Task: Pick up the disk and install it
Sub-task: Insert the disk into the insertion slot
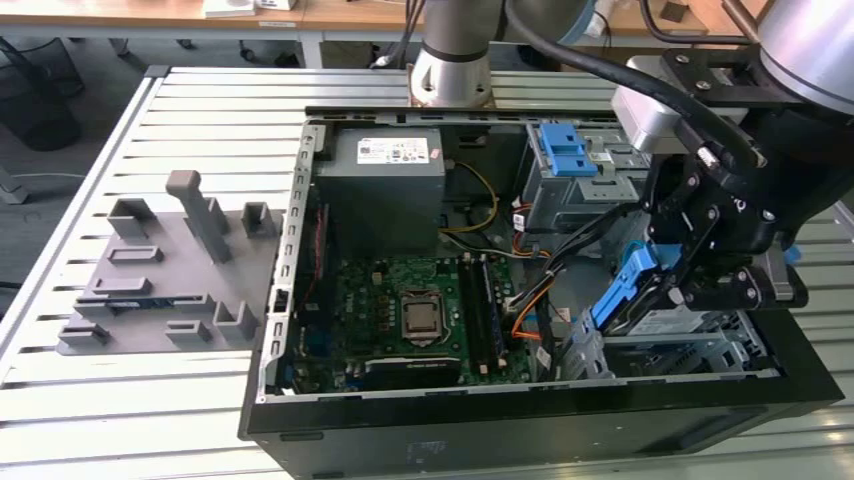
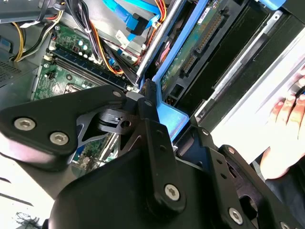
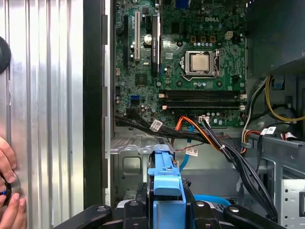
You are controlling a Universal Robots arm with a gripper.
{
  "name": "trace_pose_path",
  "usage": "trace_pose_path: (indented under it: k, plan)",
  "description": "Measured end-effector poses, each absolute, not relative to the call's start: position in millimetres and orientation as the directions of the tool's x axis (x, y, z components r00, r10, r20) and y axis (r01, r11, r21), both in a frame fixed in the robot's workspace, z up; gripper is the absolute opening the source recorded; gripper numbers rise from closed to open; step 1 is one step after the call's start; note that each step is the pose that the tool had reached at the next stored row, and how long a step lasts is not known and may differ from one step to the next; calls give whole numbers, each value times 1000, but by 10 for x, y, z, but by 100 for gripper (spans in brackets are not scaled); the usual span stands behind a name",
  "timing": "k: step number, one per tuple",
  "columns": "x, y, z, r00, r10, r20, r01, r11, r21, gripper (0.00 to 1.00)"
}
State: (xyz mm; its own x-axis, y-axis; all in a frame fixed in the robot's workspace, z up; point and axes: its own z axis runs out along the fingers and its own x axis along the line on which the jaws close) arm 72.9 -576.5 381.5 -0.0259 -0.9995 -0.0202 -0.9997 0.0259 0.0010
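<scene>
My gripper [image 1: 674,290] hangs over the front corner of the open computer case [image 1: 534,420], at the exterior view's right, shut on the disk [image 1: 622,293]. The disk is tilted steeply on edge, and its blue bracket faces the motherboard. It sits just above the metal drive cage [image 1: 694,348]. The first wrist view has the blue bracket [image 3: 166,183] clamped between the black fingers [image 3: 141,196], over the cage floor. The disk's green circuit-board underside [image 2: 190,47] and a blue bracket end [image 2: 169,117] appear in the second wrist view, beside a finger [image 2: 152,119].
The motherboard [image 1: 414,310] lies in the case middle, with a bundle of cables [image 1: 527,310] beside the cage. The grey power supply [image 1: 387,180] and a cage with light-blue tabs [image 1: 567,150] stand at the back. A grey fixture [image 1: 160,270] lies outside. A person's hand [image 3: 7,162] is over the table, clear of the case.
</scene>
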Motion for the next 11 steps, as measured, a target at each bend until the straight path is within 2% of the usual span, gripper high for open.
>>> trace_pose_path:
  k: [11]
  plan:
    - [729, -5766, 3710, -26, -999, -20, -1000, 26, 1, 37]
